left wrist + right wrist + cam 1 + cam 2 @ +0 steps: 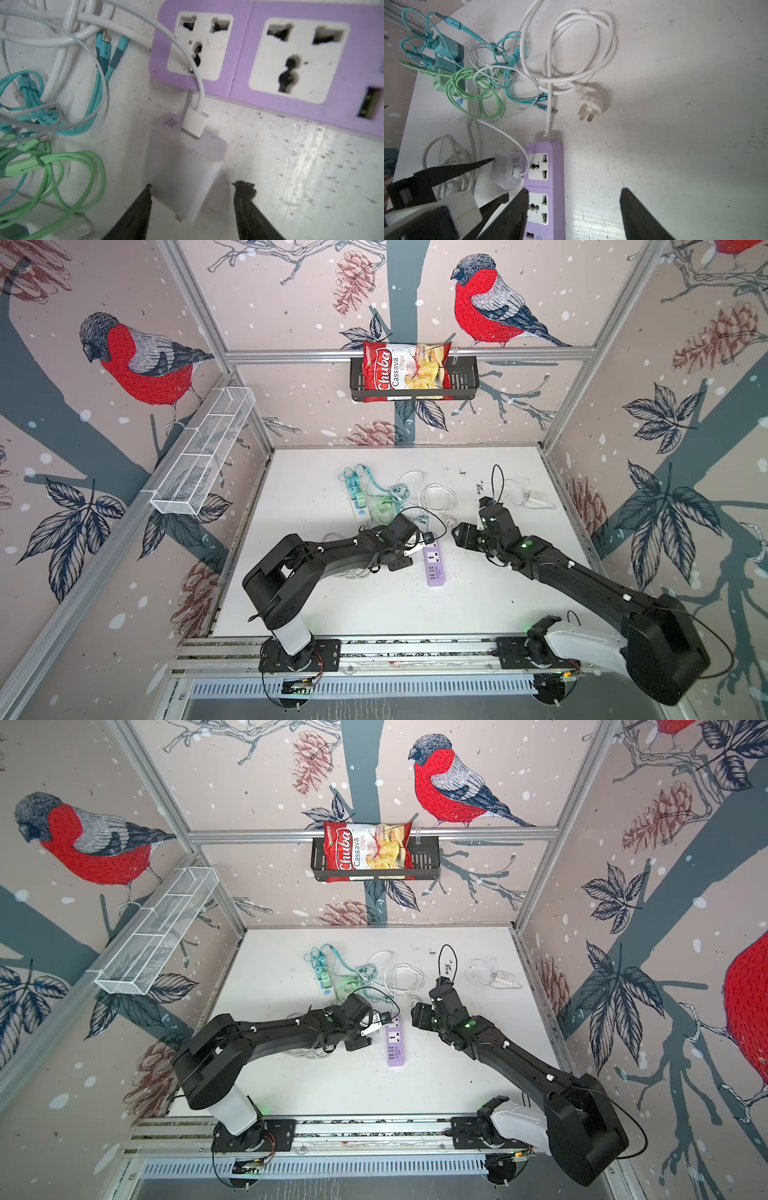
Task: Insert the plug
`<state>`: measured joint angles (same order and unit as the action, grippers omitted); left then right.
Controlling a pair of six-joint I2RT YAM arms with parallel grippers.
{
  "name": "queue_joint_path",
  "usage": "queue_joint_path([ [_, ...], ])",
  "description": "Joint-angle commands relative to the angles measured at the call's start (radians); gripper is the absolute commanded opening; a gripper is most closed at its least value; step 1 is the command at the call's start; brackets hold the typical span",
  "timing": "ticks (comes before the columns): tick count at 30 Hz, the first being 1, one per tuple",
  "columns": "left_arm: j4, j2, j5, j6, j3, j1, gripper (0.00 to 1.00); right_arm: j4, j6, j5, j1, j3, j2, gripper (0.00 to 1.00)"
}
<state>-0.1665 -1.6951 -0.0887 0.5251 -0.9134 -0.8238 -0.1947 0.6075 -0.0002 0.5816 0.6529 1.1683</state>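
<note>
Lying on its side on the white table, the white charger plug sits just beside the purple power strip. It is near the strip's end socket but not in it. A thin white cable is stuck into the charger plug's face and loops over that socket. My left gripper has its two black fingers apart, one on each side of the charger plug. One tip touches the plug's edge and the other stands a little off it, so I am not squeezing it (only around it). My right gripper is spread wide too, with nothing held. It hangs over the bare table to the right of the strip. A thick white cord comes out of the strip's end and lies in loops on the table. Past that is a messy pile of teal cables and green cables. They are tangled by some teal and green chargers near the back of the table. In both top views a red chips bag sits in a black basket on the back wall. A white wire basket hangs on the left wall.
</note>
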Motion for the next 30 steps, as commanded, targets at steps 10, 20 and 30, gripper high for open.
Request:
queue_joint_path([
  [10,0.017,-0.093,0.052,0.064,-0.075,0.036,0.60,0.011,-0.020,0.006,-0.015,-0.009,0.005,0.70],
  [20,-0.002,-0.088,0.192,0.053,-0.073,0.036,0.58,0.011,-0.018,-0.016,-0.023,-0.019,-0.002,0.70],
  [30,-0.013,-0.076,0.092,0.074,-0.125,0.052,0.66,0.021,-0.015,-0.017,-0.022,-0.053,-0.029,0.70],
])
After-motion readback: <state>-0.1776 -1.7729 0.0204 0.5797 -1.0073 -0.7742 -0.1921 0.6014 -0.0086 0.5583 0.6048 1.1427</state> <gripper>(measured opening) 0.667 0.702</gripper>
